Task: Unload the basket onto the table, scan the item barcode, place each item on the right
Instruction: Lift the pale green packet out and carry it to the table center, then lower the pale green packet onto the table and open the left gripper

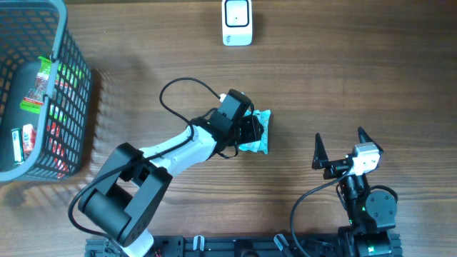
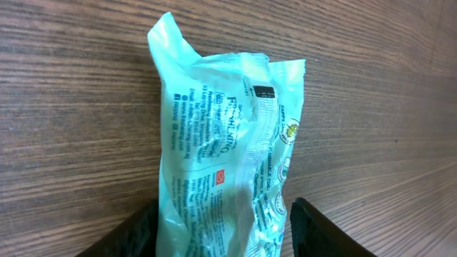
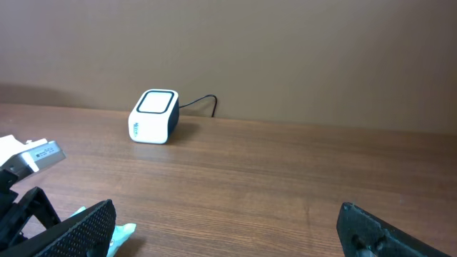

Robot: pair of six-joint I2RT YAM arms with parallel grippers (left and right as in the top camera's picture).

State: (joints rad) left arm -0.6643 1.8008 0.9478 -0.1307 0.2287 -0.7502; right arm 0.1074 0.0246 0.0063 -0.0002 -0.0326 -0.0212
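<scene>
Overhead — mesh basket (image 1: 74, 86) holds packets (image 1: 34, 91), teal pouch (image 1: 265, 123) lies outside.

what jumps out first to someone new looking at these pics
A crinkled pale green packet lies mid-table, the left gripper straddling it. A white scanner sits at the far edge, and a grey mesh basket holding more packaged items stands at the left.

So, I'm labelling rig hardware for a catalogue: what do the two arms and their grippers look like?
The left arm has a white link between bulky black joints, with a thin black cable looping beside it. The right arm is black, showing a green light. Right gripper: pointed black fingers, white block behind.
</scene>
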